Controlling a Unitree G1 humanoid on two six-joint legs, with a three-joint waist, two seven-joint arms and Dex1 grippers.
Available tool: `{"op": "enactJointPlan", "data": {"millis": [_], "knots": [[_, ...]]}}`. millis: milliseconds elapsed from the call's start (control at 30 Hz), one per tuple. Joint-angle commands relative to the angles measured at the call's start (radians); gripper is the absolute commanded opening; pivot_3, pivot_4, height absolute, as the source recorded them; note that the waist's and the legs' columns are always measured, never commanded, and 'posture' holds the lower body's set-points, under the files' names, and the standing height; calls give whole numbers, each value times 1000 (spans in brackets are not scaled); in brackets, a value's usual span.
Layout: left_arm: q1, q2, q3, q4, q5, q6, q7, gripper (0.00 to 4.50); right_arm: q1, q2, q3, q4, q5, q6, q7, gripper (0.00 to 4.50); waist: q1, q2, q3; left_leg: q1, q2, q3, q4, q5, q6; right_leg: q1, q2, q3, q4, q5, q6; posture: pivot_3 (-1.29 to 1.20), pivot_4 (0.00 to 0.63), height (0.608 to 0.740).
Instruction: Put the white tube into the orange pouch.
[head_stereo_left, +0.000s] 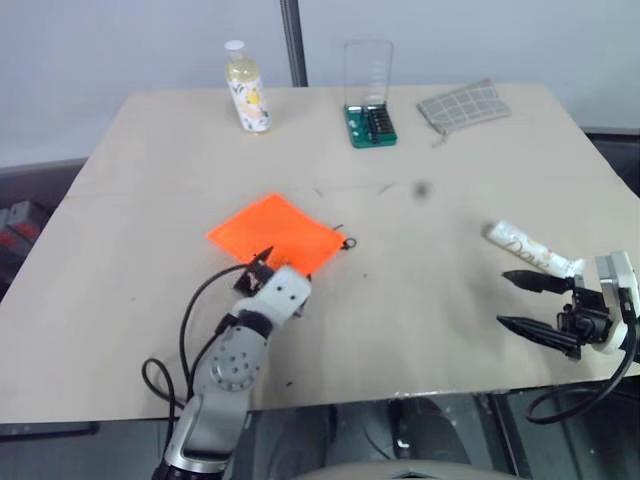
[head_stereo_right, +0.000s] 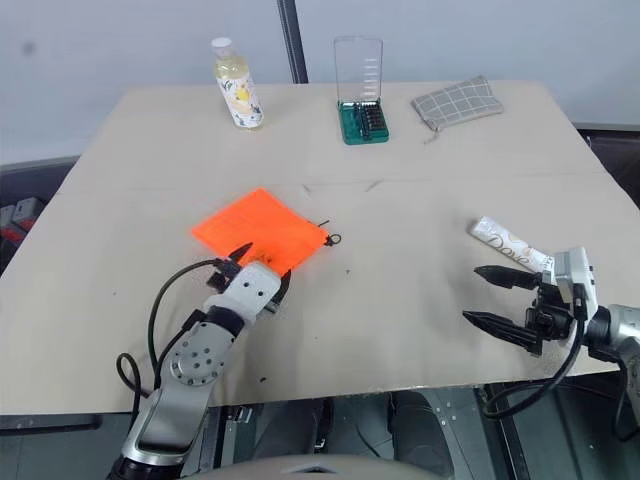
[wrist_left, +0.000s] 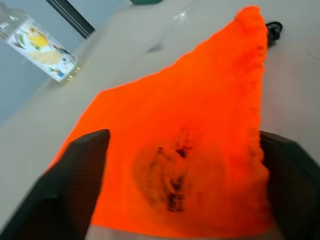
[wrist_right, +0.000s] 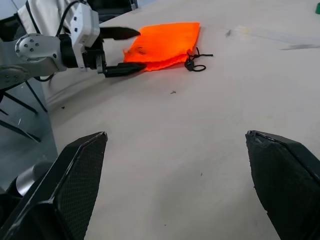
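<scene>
Left gripper (head_stereo_left: 262, 262), jaws spread astride the orange pouch (head_stereo_left: 272, 234) edge, may pinch it shut; right gripper (head_stereo_left: 530, 302), jaws spread, sits at six o'clock of the white tube (head_stereo_left: 530, 250).

Flat bright orange fabric pouch (head_stereo_left: 272, 236), matt woven cloth with a dark smudge on its face. Small soft white plastic tube (head_stereo_left: 530, 250), smooth, slight sheen. Pale beige tabletop (head_stereo_left: 420, 300), matt, scuffed, wood-like board. Clear glossy plastic bottle (head_stereo_left: 246, 88) with printed label. Grey checked cloth pouch (head_stereo_left: 464, 104), matt. Green case with clear glossy plastic lid (head_stereo_left: 369, 94).
</scene>
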Motion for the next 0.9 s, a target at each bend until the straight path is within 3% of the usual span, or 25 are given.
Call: {"op": "enactJointPlan", "data": {"millis": [33,200,233,433,567,900], "knots": [[-7,-3,3,-37,-3,15,-14,2337,-11,-12,-10,-17,-2,-21,20,4500,0,0,0,0,0,0,0,0,0,0,0,0,0,0,0,0,150,740],[-6,1,4,-42,-9,10,-26,575,-8,-2,-13,-8,-13,-37,26,4500,0,0,0,0,0,0,0,0,0,0,0,0,0,0,0,0,150,740],[-7,2,4,-41,-10,8,-27,20,-8,-1,-13,-5,-14,-39,26,4500,0,0,0,0,0,0,0,0,0,0,0,0,0,0,0,0,150,740],[-15,6,20,-59,-37,-17,-43,20,-16,10,-17,13,-22,-64,17,4500,0,0,0,0,0,0,0,0,0,0,0,0,0,0,0,0,150,740],[-24,-12,46,-90,-133,-16,-82,20,-28,24,-27,39,-46,-98,-8,4500,0,0,0,0,0,0,0,0,0,0,0,0,0,0,0,0,150,740],[-91,-51,171,-169,-394,99,-165,20,-165,40,-50,232,-268,-263,-288,4500,1,0,0,0,-1,0,1,0,0,0,0,0,1,2,-3,0,150,740]]}}
